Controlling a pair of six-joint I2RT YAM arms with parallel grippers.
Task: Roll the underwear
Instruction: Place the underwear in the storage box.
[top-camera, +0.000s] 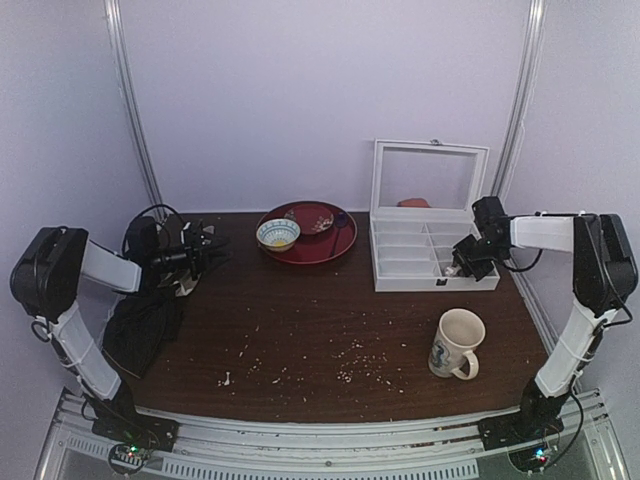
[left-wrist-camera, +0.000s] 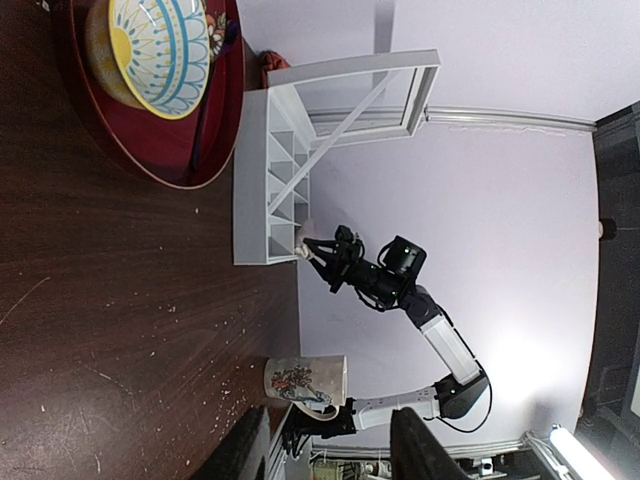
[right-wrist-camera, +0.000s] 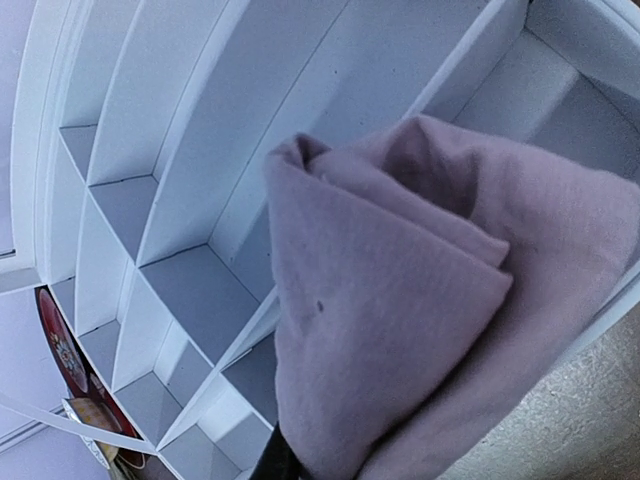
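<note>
At the near right corner of the white divided box (top-camera: 425, 270), gripping the underwear (right-wrist-camera: 400, 300) with the right gripper (top-camera: 458, 268), jaws pressing together on the pale pink fabric. Holding the garment bunched into a loose roll, one folded edge facing the wrist camera. Hanging the roll over the compartments at that corner and overlapping a compartment wall; not showing whether it is touching the compartment floor. Standing open and upright at the far side of the box: the lid (top-camera: 430, 146).

On the left side of the table (top-camera: 300, 330), pointing the left gripper (top-camera: 207, 250) across the dark wood toward the box, fingers (left-wrist-camera: 415, 450) spreading wide apart and pinching nothing. Lying just nearer than that gripper, at the table's left edge: a black cloth (top-camera: 140, 325).

At the far middle of the table, sitting on a red plate (top-camera: 330, 245): a patterned bowl (top-camera: 277, 234). Standing upright nearer than the box and well apart from it: a mug (top-camera: 457, 343). Lying scattered across the middle of the wood: pale crumbs (top-camera: 350, 350).
</note>
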